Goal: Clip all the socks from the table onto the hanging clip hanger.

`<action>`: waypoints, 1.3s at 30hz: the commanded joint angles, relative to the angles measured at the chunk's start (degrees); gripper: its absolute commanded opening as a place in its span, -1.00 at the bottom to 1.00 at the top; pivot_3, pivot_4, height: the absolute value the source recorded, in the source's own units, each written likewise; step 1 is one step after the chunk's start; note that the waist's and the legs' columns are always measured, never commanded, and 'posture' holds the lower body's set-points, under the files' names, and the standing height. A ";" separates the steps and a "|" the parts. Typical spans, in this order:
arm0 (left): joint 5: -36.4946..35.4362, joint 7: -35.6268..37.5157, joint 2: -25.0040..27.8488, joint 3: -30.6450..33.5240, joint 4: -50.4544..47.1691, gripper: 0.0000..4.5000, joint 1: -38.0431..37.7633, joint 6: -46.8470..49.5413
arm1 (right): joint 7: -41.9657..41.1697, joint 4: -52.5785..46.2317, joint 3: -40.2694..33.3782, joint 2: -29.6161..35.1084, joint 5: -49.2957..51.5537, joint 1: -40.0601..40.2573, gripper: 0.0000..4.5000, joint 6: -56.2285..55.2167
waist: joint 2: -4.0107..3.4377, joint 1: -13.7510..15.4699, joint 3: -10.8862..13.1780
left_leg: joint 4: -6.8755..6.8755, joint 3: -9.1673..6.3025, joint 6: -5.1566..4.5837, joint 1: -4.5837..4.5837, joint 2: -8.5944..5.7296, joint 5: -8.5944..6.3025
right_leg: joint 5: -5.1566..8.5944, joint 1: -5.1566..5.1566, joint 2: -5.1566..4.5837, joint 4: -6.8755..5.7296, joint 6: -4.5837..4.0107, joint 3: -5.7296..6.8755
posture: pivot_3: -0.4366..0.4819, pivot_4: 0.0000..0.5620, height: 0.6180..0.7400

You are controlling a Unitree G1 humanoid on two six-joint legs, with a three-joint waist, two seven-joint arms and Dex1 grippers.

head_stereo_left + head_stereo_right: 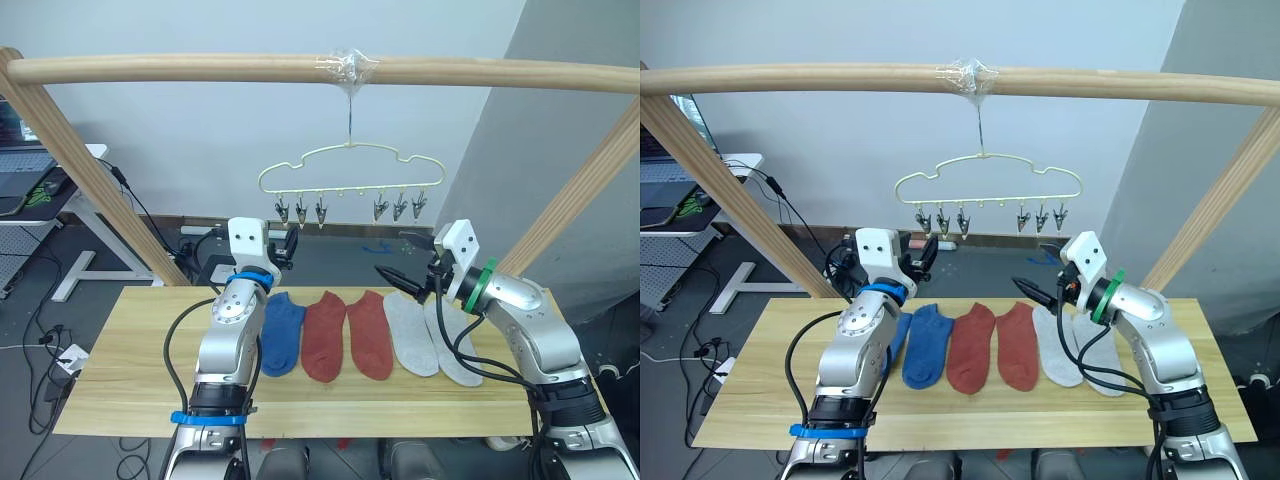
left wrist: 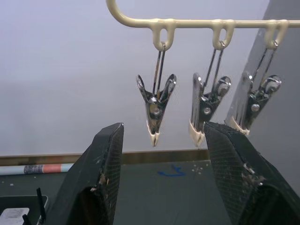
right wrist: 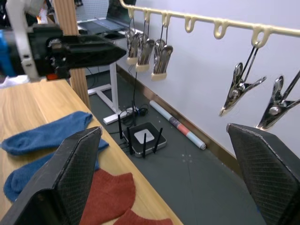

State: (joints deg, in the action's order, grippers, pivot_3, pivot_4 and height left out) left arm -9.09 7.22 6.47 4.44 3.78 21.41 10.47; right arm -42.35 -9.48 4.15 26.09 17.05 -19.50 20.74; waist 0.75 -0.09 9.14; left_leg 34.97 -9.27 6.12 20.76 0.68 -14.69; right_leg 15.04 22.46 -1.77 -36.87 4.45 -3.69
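The socks [image 1: 1000, 345] lie side by side in a row on the tabletop [image 1: 760, 385], long axes running front to back, toes toward me, cuffs toward the far edge. My left fingers [image 2: 110, 154] and right fingers [image 3: 75, 164] are spread apart, empty, raised toward the clip hanger [image 1: 985, 185], whose clips [image 2: 156, 105] hang empty.

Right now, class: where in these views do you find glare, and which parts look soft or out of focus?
Left wrist view: the metal clips glint; the gripper's near fingers are soft. Right wrist view: fingers are blurred; the socks are clearer. Head views: even light, shiny tape on the pole.
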 commanded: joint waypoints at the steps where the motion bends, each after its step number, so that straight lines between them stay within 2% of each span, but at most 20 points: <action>1: 1.18 -2.37 -0.54 1.40 4.05 0.23 4.25 -4.38 | -0.72 -2.56 0.34 0.27 0.61 -0.76 1.00 0.38 | 0.02 0.00 0.01 | 0.00 -0.01 -0.01 0.00 0.00 0.00 | 0.01 0.01 0.00 -0.02 0.01 0.01 | 0.08 -0.53 1.00; 6: 0.95 -1.63 -0.10 1.79 8.62 0.23 7.11 -6.91 | 0.11 -4.01 -0.62 -0.19 1.99 -1.13 1.00 2.52 | 0.03 -0.06 0.02 | 0.03 0.01 -0.03 0.01 0.00 -0.01 | 0.13 0.02 0.00 -0.04 0.25 0.01 | 0.05 -0.50 1.00; 17: 0.95 0.17 0.31 1.78 15.38 0.23 11.71 -10.66 | -0.28 -4.31 -0.87 0.39 2.69 -2.96 1.00 3.36 | 0.03 -0.23 0.06 | 0.04 -0.01 -0.03 0.02 0.00 -0.01 | 0.03 0.02 0.01 -0.05 0.07 0.03 | 0.03 -0.50 1.00; 37: 1.49 0.25 -0.43 1.00 16.39 0.23 11.54 -13.24 | -0.77 -3.84 -1.23 1.54 3.25 -4.37 1.00 3.42 | 0.02 -0.35 0.05 | 0.04 0.00 0.00 0.03 0.00 0.01 | -0.01 0.05 0.01 -0.07 0.01 0.02 | 0.02 -0.54 1.00; 39: 1.35 0.47 -0.54 0.99 16.35 0.06 11.61 -13.67 | -0.86 -3.97 -1.30 1.66 3.28 -4.19 1.00 3.38 | 0.03 -0.36 0.05 | 0.04 -0.01 0.01 0.03 0.00 0.01 | -0.01 0.04 0.01 -0.07 0.00 0.02 | 0.02 -0.54 1.00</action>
State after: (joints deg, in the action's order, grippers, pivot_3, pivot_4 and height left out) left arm -7.74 7.42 6.27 5.41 21.27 32.59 -1.71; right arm -42.73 -11.63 4.35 27.22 19.25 -23.31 24.36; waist 0.78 -0.45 9.19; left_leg 35.01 -9.28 6.15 20.80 0.68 -14.67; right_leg 15.03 22.50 -1.76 -36.94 4.45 -3.67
